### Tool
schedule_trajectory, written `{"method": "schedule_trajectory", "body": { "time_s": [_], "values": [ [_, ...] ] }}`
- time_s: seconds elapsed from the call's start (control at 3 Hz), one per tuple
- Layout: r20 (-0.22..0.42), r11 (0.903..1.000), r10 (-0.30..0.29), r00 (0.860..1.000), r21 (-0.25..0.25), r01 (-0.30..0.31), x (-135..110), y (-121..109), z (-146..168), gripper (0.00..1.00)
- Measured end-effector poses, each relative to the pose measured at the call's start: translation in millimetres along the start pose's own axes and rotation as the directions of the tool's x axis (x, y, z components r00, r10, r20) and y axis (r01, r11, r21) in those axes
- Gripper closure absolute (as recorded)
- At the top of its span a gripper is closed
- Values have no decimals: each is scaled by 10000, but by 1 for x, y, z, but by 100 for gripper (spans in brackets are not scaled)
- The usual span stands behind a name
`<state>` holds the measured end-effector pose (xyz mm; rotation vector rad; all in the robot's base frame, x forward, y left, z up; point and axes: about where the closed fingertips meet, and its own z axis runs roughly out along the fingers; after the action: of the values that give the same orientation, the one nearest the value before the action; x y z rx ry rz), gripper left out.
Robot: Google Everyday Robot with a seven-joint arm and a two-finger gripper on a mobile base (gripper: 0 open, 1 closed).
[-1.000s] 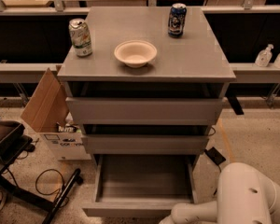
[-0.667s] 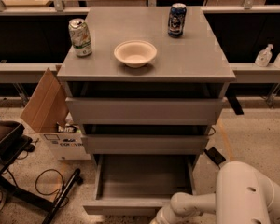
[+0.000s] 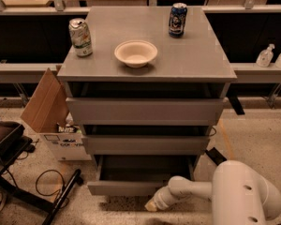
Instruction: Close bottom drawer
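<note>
- The bottom drawer [image 3: 126, 187], lowest under the desk's [image 3: 196, 55] front edge, stands part open; the tool [image 3: 152, 204] hangs just before its right half, and I cannot tell whether it is open or closed.
- Best to press flat near the front's middle and push straight back.
- On the desk, a bowl [image 3: 136, 53] sits near the front edge; a cardboard box [image 3: 47, 102] stands on the floor to the left.

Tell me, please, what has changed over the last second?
The gripper pushed back the front of the bottom drawer, which slid partway in but is not fully shut. The green can, blue can, bowl, top drawer and middle drawer stayed put.
</note>
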<state>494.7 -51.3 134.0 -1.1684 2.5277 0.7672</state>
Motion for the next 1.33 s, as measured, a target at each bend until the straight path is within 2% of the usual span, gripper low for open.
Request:
{"method": "schedule_trajectory", "body": {
  "time_s": [0.33,0.67,1.0,1.33],
  "values": [
    [399,9996,-198,9990,184,191,-33,-25,2,100],
    [580,9991,-276,9979,323,257,-47,-35,-1,100],
    [1059,9967,-399,9936,749,321,-75,-55,-14,100],
    [1059,9967,-399,9936,749,321,-75,-55,-14,100]
  ]
}}
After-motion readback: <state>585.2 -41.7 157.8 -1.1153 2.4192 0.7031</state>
